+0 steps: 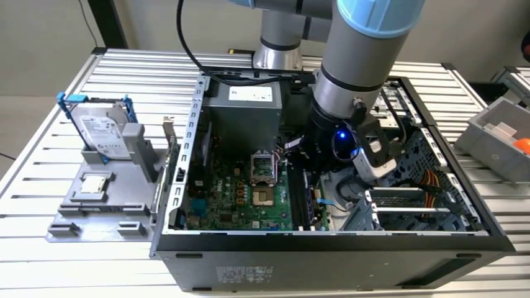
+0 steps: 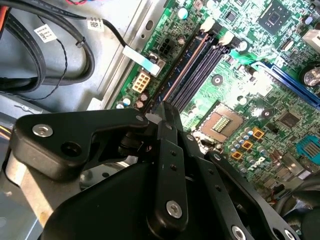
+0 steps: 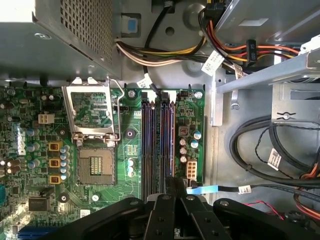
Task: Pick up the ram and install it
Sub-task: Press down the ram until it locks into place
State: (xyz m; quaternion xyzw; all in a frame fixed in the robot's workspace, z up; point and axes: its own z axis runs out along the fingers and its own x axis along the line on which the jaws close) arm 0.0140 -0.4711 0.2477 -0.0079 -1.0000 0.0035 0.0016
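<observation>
My gripper [image 1: 313,181] reaches down into the open computer case [image 1: 331,239], over the memory slots [image 3: 150,140] at the edge of the green motherboard [image 1: 240,198]. In both wrist views its black fingers meet on a thin dark stick seen edge-on, the ram [image 3: 166,140]. In the second wrist view the ram [image 2: 187,62] runs from the gripper [image 2: 164,107] along one slot. In the first wrist view the gripper [image 3: 170,181] pinches the ram's near end. How deep the ram sits in the slot cannot be told.
The open processor socket [image 3: 95,165] lies beside the slots. A grey power supply [image 1: 244,118] stands at the back of the case, and black cables [image 3: 260,145] fill the bay past the slots. Outside, a blue-framed hard drive [image 1: 103,130] and a processor chip [image 1: 93,185] rest on a grey holder.
</observation>
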